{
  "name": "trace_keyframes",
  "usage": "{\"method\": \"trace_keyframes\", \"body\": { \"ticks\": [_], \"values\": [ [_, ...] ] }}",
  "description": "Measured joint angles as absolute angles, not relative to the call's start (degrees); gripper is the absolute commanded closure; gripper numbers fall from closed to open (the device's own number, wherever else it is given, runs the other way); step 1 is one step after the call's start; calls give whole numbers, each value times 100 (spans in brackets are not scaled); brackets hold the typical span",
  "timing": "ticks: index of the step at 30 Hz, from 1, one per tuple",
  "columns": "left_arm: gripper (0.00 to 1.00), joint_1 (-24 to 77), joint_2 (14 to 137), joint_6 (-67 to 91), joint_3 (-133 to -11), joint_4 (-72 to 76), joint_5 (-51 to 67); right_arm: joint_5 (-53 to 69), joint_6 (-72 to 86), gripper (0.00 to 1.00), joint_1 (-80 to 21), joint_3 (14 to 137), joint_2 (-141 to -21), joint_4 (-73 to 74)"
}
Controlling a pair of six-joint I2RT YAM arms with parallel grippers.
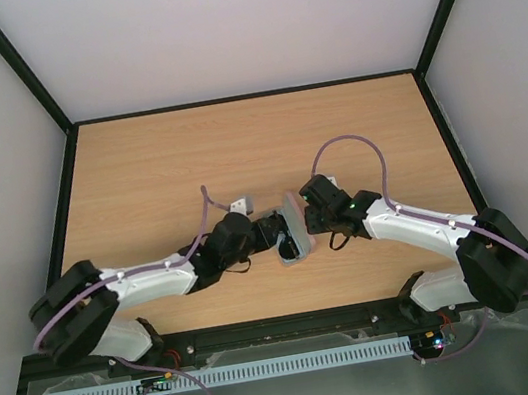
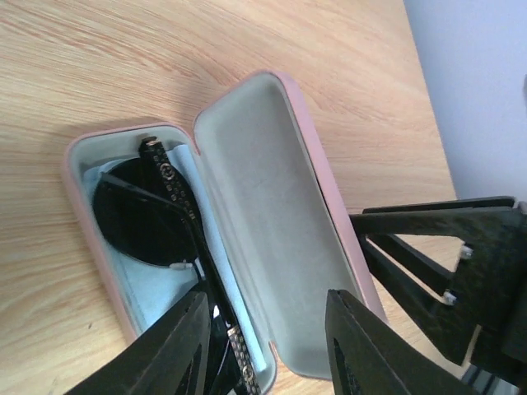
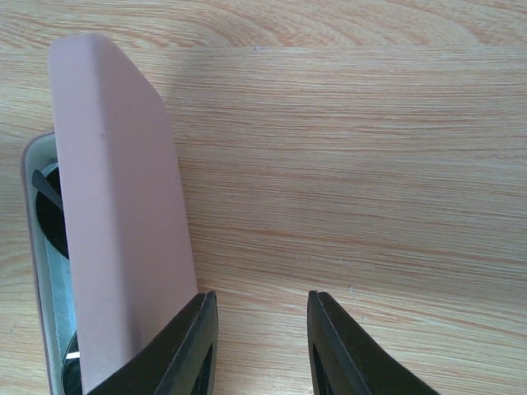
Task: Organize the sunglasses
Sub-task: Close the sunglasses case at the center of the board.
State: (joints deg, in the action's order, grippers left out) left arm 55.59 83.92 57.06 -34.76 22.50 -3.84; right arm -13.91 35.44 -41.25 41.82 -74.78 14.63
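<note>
- My left tool (image 2: 268, 300) hangs over the open pink case (image 2: 74, 173), fingers standing apart and clamped on nothing.
- The sunglasses (image 2: 140, 218) lie inside the case's lower half on a light blue cloth (image 2: 156, 288), with one dark lens in plain view.
- One patterned temple arm runs down beside one left finger. I cannot tell whether they touch.
- My right tool (image 3: 262, 300) is likewise spread, and only bare counter (image 3: 370, 164) shows between its fingers.
- The lid (image 3: 115, 206) stands raised, its pink outer face against the outside of one right finger.
- The case sits on the counter between my two arms.
</note>
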Motion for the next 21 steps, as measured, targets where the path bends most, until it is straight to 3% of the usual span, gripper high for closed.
{"method": "trace_keyframes", "body": {
  "ticks": [4,12,21],
  "values": [
    [50,5551,7738,5712,-3105,2080,-543,-1372,3516,68,-4125,4176,-7461,1463],
    [19,5266,6698,5774,-2130,1627,-751,-1304,3470,62,-4125,4156,-7275,1468],
    [17,4845,6222,5811,-1675,1420,-760,-1192,3374,54,-3896,4160,-7244,1481]
  ]
}}
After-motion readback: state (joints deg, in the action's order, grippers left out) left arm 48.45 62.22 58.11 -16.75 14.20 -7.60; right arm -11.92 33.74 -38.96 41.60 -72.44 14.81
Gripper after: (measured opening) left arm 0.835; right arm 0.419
